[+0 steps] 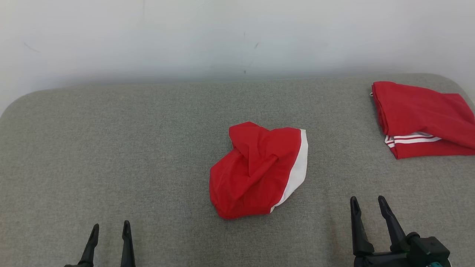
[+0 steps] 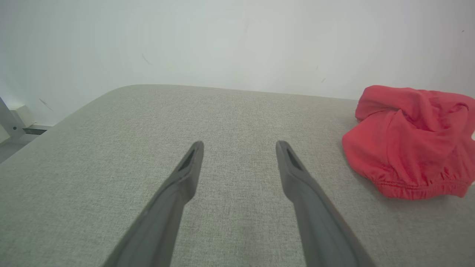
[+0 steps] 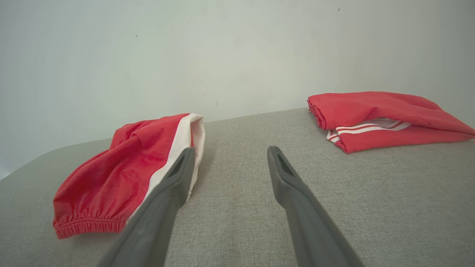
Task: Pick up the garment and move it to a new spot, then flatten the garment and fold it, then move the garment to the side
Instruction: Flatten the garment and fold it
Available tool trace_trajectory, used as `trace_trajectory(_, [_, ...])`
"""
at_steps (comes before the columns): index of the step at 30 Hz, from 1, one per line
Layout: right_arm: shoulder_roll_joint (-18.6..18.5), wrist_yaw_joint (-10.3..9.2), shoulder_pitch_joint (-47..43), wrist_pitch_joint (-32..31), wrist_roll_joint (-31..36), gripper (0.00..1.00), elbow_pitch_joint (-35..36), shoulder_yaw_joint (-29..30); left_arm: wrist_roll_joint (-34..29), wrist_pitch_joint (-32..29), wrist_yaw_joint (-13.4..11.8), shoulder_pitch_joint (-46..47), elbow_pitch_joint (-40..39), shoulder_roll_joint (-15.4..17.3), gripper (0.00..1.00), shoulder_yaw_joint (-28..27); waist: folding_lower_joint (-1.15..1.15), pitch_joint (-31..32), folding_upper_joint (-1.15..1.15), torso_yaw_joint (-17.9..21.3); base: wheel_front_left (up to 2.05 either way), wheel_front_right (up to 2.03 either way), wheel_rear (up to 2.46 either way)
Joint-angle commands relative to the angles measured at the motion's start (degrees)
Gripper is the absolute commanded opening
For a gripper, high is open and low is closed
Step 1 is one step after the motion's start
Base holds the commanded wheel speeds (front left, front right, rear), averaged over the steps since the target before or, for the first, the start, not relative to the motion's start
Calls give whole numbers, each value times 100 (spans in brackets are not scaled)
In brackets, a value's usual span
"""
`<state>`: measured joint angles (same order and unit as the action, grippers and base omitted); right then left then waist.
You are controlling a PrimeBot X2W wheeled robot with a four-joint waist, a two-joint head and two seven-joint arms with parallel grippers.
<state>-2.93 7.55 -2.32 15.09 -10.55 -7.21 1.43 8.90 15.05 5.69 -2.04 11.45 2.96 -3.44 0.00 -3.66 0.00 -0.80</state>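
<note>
A crumpled red garment (image 1: pixel 256 170) with a white side stripe lies bunched in the middle of the grey padded table (image 1: pixel 111 148). The left wrist view has the garment (image 2: pixel 412 144) at its right edge, and the right wrist view has the garment (image 3: pixel 122 174) at its left, elastic hem towards me. My left gripper (image 1: pixel 110 227) stands open at the lower left, well short of the cloth, nothing between its fingers (image 2: pixel 185 174). My right gripper (image 1: pixel 368 202) is open at the lower right, just right of the garment, also empty.
A second red garment (image 1: pixel 419 118) with white stripes lies folded at the table's far right corner, also in the right wrist view (image 3: pixel 382 118). A pale wall (image 1: pixel 222 33) rises right behind the table. Bare grey surface stretches left of the crumpled garment.
</note>
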Motion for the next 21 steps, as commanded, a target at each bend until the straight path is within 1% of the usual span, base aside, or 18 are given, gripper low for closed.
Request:
trace_trajectory(1, [11,-16,14,7,8,100,-10,8,1,17,-14,23,-35,-13,100,10,0,-1,0,-1,0,0,0])
trace_trajectory(21, [11,-16,20,6,18,100,-16,29,6,17,-68,30,-55,-13,100,97,0,-15,0,0,0,0,0])
